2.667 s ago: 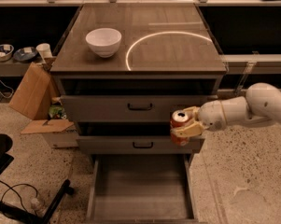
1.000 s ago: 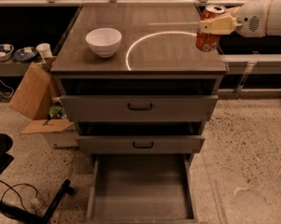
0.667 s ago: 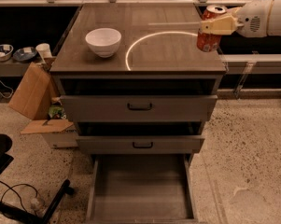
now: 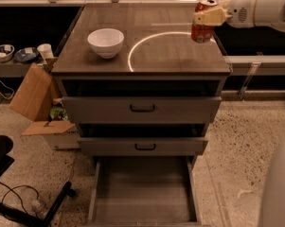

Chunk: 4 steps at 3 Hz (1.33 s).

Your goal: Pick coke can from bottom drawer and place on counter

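Note:
The coke can point(image 4: 201, 31), red with a silver top, is upright at the right edge of the counter point(image 4: 151, 51), its base clearly above the surface. My gripper point(image 4: 207, 17) reaches in from the right and is shut on the can's upper part. The bottom drawer point(image 4: 143, 193) is pulled open below, with nothing in it.
A white bowl point(image 4: 105, 42) sits on the counter's left side. The two upper drawers point(image 4: 142, 109) stick out slightly. A cardboard box point(image 4: 37, 98) and clutter lie left of the cabinet. A black chair base point(image 4: 19, 197) is at the lower left.
Early on, the gripper held the can low in front of the middle drawer; it has since lifted it to the counter's right edge. Over the last second it has moved noticeably.

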### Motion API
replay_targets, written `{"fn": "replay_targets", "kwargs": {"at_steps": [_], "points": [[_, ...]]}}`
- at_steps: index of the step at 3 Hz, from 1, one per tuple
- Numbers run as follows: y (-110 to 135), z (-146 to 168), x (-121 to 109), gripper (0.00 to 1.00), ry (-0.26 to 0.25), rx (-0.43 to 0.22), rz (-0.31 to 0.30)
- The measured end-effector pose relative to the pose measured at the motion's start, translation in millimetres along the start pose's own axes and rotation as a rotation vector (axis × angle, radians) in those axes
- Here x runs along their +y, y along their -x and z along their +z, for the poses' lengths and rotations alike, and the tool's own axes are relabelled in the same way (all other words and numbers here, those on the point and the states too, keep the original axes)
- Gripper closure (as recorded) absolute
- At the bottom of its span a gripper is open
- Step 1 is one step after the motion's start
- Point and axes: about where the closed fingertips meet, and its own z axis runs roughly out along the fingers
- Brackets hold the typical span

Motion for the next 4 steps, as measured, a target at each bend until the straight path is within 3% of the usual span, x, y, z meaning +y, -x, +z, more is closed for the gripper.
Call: {"fn": "replay_targets", "kwargs": {"at_steps": [1,2,3,4], "points": [[11,41,-32,1.0,-0.057,0.002,0.041],[38,88,-58,1.0,-0.164,-0.011,0.056],[58,129,-71,1.0,-0.241,-0.067,0.077],[61,170,-88,1.0,-0.319,-0.124,0.117]]}}
